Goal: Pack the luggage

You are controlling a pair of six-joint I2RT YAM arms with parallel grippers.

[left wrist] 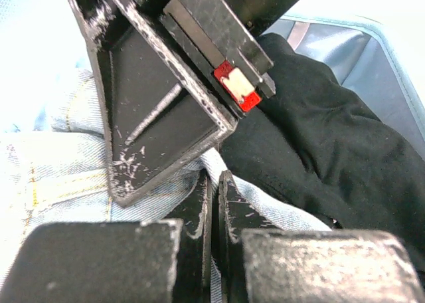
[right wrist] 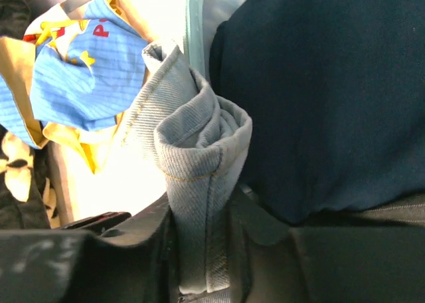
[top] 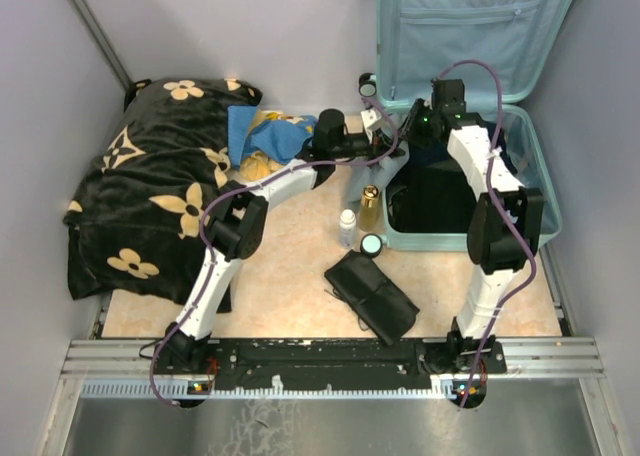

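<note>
The luggage (top: 538, 191), a pale mint-blue suitcase, lies open at the right with its lid (top: 470, 26) standing up at the back. Dark clothing (top: 435, 191) fills its base. Both grippers meet at its left rim on a pair of light denim jeans (right wrist: 199, 137). My left gripper (left wrist: 216, 183) is shut on a thin edge of the denim (left wrist: 66, 163). My right gripper (right wrist: 202, 250) is shut on a rolled fold of the same denim, beside the dark clothing (right wrist: 319, 84). One right finger (left wrist: 153, 117) fills the left wrist view, right above my left jaws.
A black blanket with tan flowers (top: 160, 196) covers the left side. A blue and yellow garment (top: 265, 131) lies next to it. A white bottle (top: 348, 226), a gold-capped bottle (top: 370, 206) and a black pouch (top: 372, 296) sit on the table left of the suitcase.
</note>
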